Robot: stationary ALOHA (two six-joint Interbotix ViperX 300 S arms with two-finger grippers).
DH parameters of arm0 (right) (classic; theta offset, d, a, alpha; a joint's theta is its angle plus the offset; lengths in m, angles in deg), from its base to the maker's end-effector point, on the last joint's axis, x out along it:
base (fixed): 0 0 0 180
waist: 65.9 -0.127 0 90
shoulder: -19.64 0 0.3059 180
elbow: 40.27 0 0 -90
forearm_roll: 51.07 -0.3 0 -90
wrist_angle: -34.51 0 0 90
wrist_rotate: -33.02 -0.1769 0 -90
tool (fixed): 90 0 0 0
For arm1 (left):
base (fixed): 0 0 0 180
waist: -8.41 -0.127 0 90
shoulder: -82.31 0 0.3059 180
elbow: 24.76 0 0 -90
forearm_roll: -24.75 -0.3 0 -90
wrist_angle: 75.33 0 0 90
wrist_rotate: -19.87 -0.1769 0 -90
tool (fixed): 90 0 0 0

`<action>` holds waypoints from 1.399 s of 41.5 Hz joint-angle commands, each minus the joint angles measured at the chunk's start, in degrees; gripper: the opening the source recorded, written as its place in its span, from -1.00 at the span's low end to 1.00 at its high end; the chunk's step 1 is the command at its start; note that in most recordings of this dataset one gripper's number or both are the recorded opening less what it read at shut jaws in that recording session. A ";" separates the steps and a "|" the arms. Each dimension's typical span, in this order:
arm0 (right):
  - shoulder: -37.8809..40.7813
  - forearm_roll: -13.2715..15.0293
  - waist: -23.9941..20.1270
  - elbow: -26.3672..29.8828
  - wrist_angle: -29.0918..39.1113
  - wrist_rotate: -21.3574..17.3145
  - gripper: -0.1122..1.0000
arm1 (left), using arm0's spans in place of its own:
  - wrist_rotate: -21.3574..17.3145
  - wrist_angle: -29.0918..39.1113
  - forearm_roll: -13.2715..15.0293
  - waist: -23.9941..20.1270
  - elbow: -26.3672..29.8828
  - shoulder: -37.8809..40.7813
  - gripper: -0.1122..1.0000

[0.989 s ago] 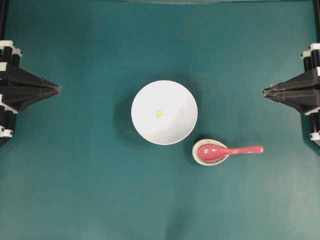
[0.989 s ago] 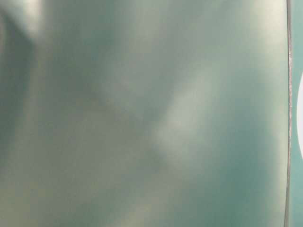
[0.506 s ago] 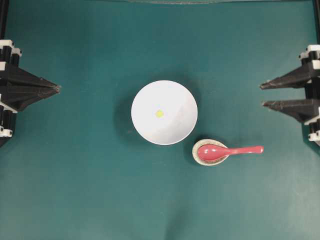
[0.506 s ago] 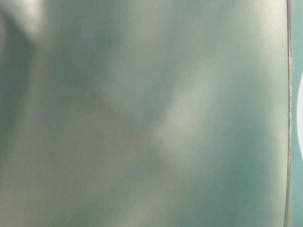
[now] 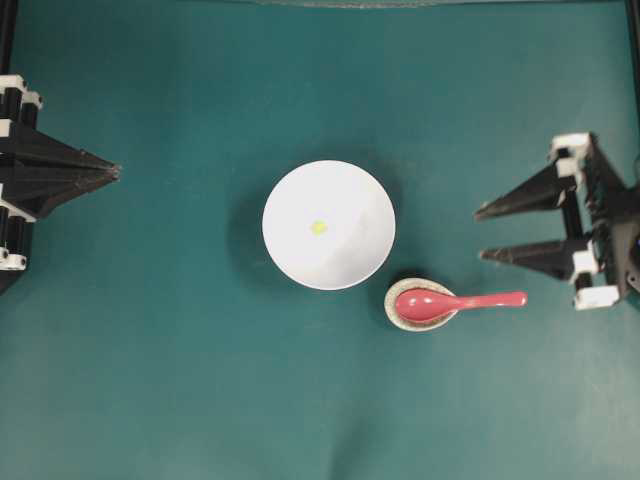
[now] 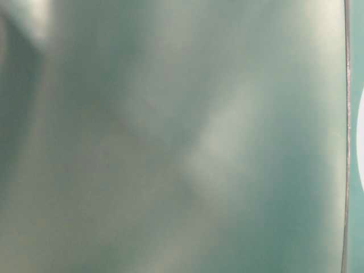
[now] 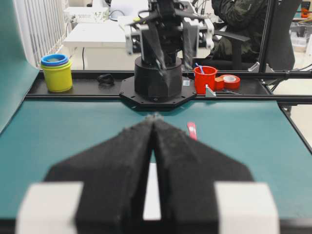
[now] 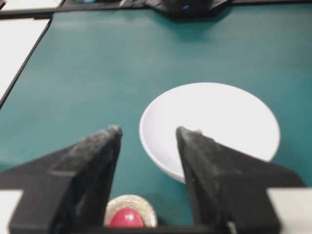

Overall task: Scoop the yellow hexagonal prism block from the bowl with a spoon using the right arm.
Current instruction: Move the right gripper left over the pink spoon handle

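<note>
Overhead: yellow hexagonal prism block (image 5: pixel 318 227) lies inside the bowl (image 5: pixel 290 255). Spoon (image 5: pixel 460 301) at the bowl's 4 o'clock, scoop on spoon rest (image 5: pixel 395 314). Right gripper (image 5: pixel 480 234) spread at 3 o'clock; left gripper (image 5: pixel 115 173) pressed together.
Right wrist: fingers (image 8: pixel 100 146) spread, the bowl mostly right of the gap.

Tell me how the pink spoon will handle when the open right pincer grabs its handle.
The spoon looks glossy, so it may slip between the fingers. It seems rigid, unlikely to bend. Its scoop rests on the small speckled rest with the handle jutting out, so a push from the right pincer could pivot it.
</note>
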 commanded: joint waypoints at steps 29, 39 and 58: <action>27.42 -19.16 -15.21 -8.26 -39.11 -0.09 0.21 | 0.09 0.09 -0.26 -0.18 0.88 0.53 -0.75; 37.97 -29.53 -23.03 -7.91 -48.34 -0.09 0.20 | 0.18 0.18 -0.26 -0.18 0.70 0.62 -0.75; 45.97 -36.39 -30.50 -8.53 -54.58 -0.09 0.21 | 0.09 0.18 -0.26 -0.18 0.70 0.70 -0.75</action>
